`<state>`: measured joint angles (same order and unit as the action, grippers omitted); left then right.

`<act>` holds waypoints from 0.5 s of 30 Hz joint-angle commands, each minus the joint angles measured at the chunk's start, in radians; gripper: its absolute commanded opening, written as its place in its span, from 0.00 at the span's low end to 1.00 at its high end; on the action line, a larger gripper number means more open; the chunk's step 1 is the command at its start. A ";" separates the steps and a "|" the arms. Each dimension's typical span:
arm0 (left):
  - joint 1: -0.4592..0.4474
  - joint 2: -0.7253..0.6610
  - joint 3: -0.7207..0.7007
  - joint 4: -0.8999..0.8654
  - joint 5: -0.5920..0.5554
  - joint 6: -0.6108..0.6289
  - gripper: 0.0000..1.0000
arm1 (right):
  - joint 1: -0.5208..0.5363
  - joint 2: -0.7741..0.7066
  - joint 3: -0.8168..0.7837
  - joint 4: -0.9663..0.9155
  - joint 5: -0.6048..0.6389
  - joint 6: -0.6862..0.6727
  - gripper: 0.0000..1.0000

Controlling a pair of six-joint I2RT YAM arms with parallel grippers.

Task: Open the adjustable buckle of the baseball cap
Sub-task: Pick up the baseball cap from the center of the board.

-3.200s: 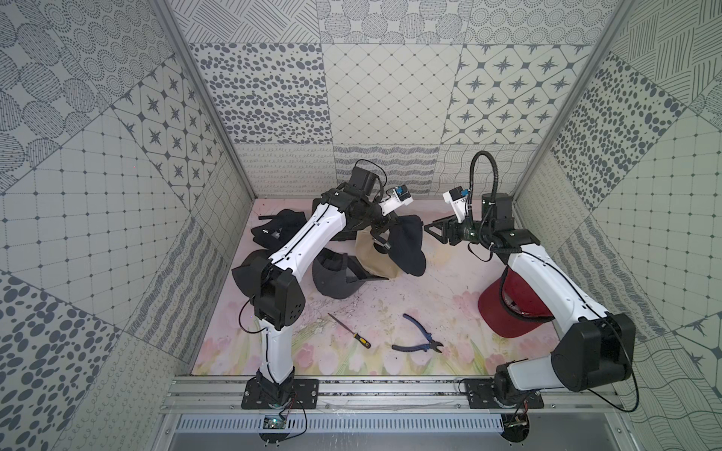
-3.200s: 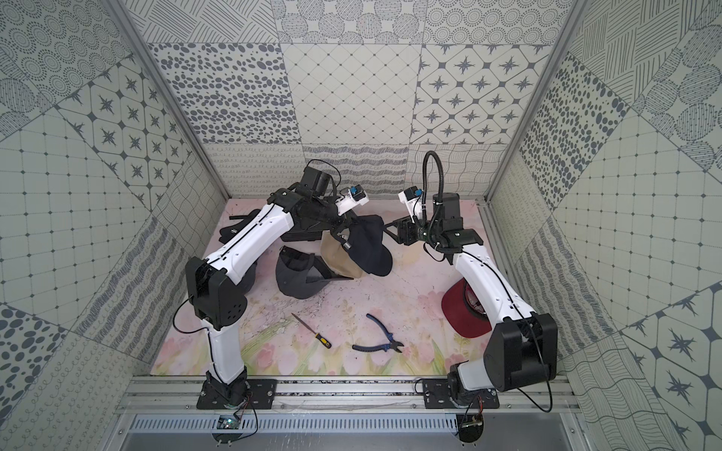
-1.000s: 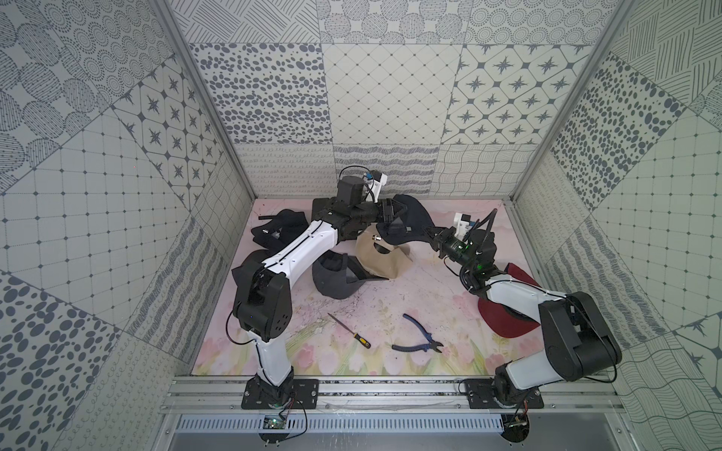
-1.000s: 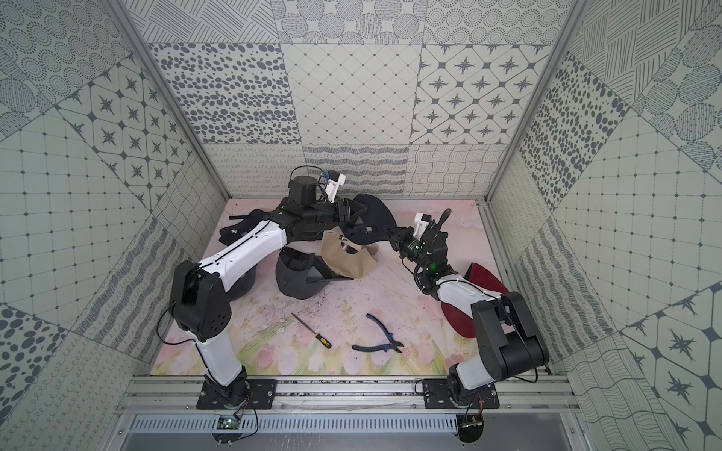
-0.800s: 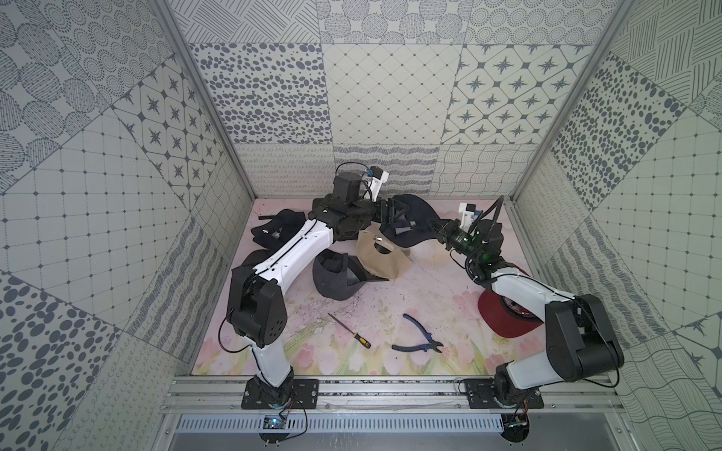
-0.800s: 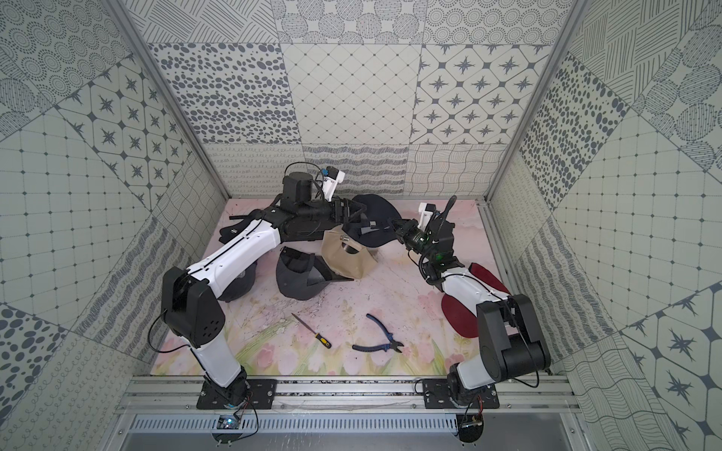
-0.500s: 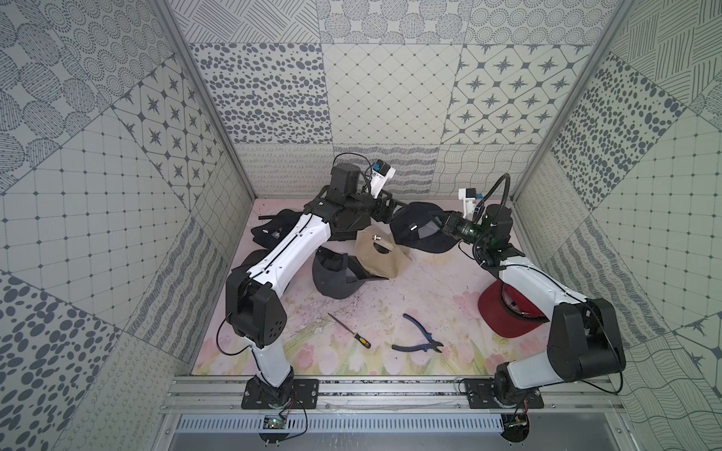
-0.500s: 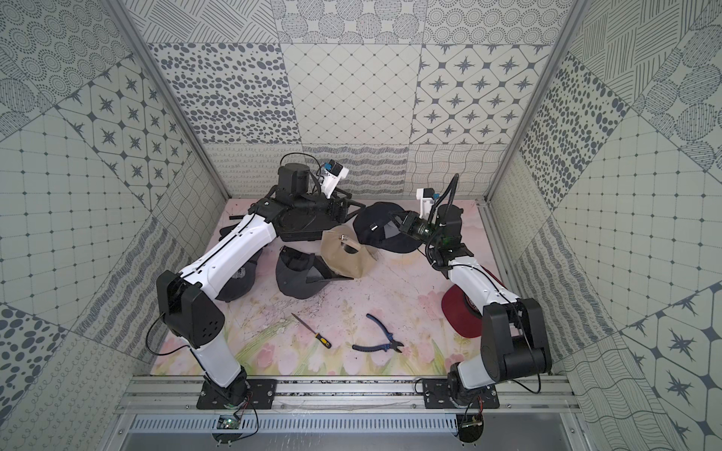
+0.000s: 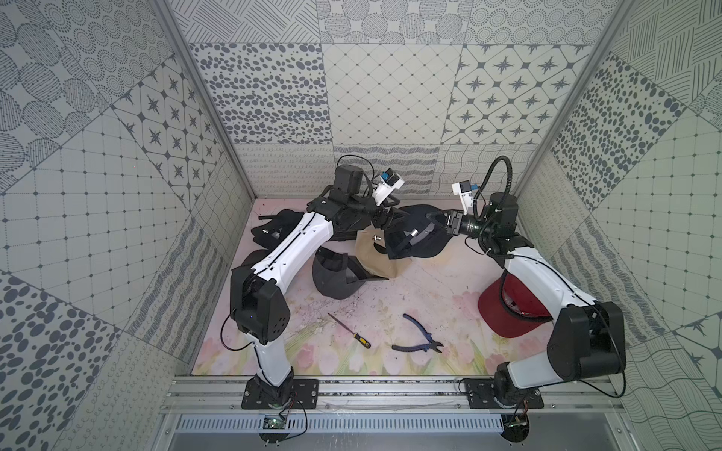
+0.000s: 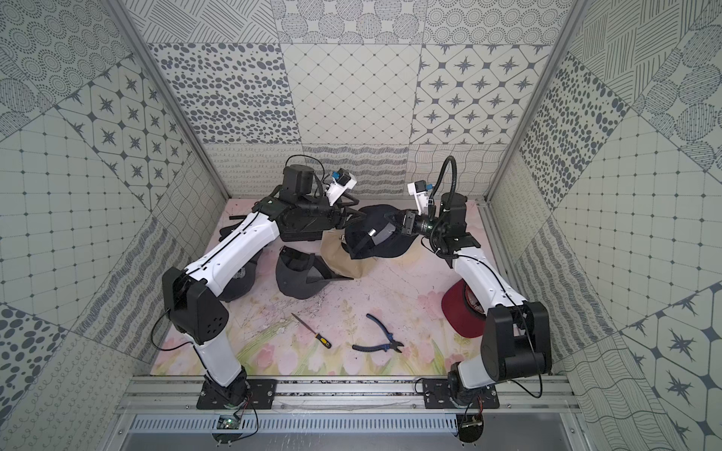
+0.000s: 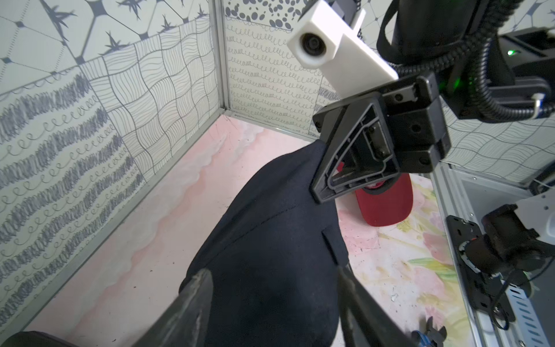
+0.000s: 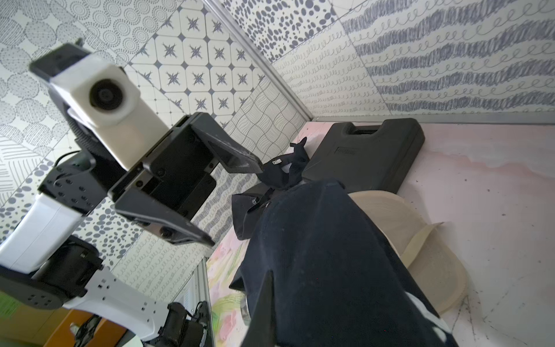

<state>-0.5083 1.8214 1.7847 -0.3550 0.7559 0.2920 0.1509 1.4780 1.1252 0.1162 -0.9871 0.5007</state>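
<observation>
The navy cap (image 9: 428, 246) is hanging in the air in the upper middle of both top views, just above the tan cap (image 9: 371, 259) lying on the table, and it is spanning the gap between the two arms. The right gripper (image 9: 434, 217) is reaching in from the right of the frame and pinching the cap's edge, jaws closed on the fabric. From where I stand it looks to be bearing the whole cap. The left gripper (image 9: 385, 219) is facing it from the left with its jaws standing apart. In the right wrist view both its fingertips (image 12: 246, 162) are standing clear of the cap, and nothing is being clamped there.

The buckle (image 10: 371, 232) is showing as a small silver piece on the strap across the cap's open back, turned up toward the top cameras and sitting between the two grippers.

I'd say the step in hand is lining up — one arm is presenting the cap while the other is hunting for a hold on the strap. The next move is calling for the left gripper to settle around the loose strap end or the buckle's flap, close, and draw it away from the right gripper's hold. The fabric is limp and the strap narrow, so the aim has to be fine — and the right grip must not slip.
</observation>
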 commanded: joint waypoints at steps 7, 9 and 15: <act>-0.030 0.079 0.083 -0.062 0.170 0.070 0.60 | -0.001 0.031 0.070 -0.050 -0.098 -0.143 0.00; -0.044 0.101 0.111 -0.090 0.158 0.091 0.60 | -0.001 0.031 0.070 -0.044 -0.113 -0.144 0.00; -0.065 0.173 0.217 -0.246 0.156 0.144 0.52 | -0.001 0.007 0.070 -0.058 -0.114 -0.164 0.00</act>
<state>-0.5594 1.9556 1.9366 -0.4725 0.8547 0.3695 0.1509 1.4967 1.1652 0.0399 -1.0779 0.3767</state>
